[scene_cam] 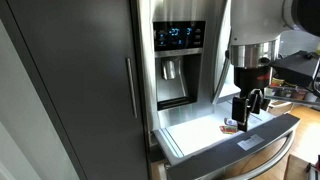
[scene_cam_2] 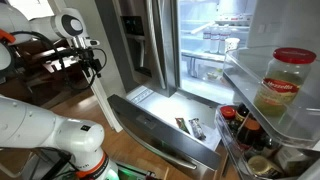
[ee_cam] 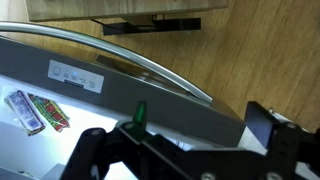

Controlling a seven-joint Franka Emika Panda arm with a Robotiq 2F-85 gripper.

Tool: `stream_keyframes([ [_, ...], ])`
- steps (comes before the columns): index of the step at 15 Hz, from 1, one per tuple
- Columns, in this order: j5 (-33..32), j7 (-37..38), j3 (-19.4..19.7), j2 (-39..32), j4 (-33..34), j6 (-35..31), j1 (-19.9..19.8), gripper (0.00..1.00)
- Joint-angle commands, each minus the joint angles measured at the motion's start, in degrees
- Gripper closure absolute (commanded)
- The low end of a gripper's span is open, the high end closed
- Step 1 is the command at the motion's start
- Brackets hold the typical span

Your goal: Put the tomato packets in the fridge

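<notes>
The dark-grey fridge (scene_cam: 100, 80) has its blue-lit display and dispenser closed-door side showing, and its white-lined drawer (scene_cam: 195, 132) is pulled out; both also show in an exterior view (scene_cam_2: 135, 45) (scene_cam_2: 140, 100). The tomato packets lie flat on the drawer floor (scene_cam_2: 190, 126) (scene_cam: 230, 126). In the wrist view a silvery one (ee_cam: 20, 108) lies beside a reddish one (ee_cam: 48, 111). My gripper (scene_cam: 247, 110) (scene_cam_2: 95, 62) (ee_cam: 200, 125) is open and empty. It hangs above the drawer's front panel (ee_cam: 150, 95), off to the side of the packets and not touching them.
The right fridge door (scene_cam_2: 300, 40) stands open, with a large jar (scene_cam_2: 285, 85) and dark bottles (scene_cam_2: 240, 125) on its shelves. The drawer's bar handle (ee_cam: 150, 65) juts over the wooden floor (ee_cam: 250, 50). My white arm base (scene_cam_2: 50, 140) is near. The open door's cluttered shelves stand behind the gripper.
</notes>
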State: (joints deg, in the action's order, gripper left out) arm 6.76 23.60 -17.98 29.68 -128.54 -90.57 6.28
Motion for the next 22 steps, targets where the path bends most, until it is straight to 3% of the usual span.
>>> stream_keyframes([
  [1,-0.3,0.3,0.5,-0.2,0.1,0.1,0.7,0.00],
  [7,-0.3,0.3,0.5,-0.2,0.1,0.1,0.7,0.00],
  [10,-3.3,0.0,2.4,-1.3,0.3,0.5,-1.6,0.00],
  [15,-9.6,-8.1,10.0,-1.0,-2.9,2.3,-5.0,0.00],
  [22,-14.2,-26.7,19.4,-2.4,-7.5,-7.0,-6.8,0.00],
])
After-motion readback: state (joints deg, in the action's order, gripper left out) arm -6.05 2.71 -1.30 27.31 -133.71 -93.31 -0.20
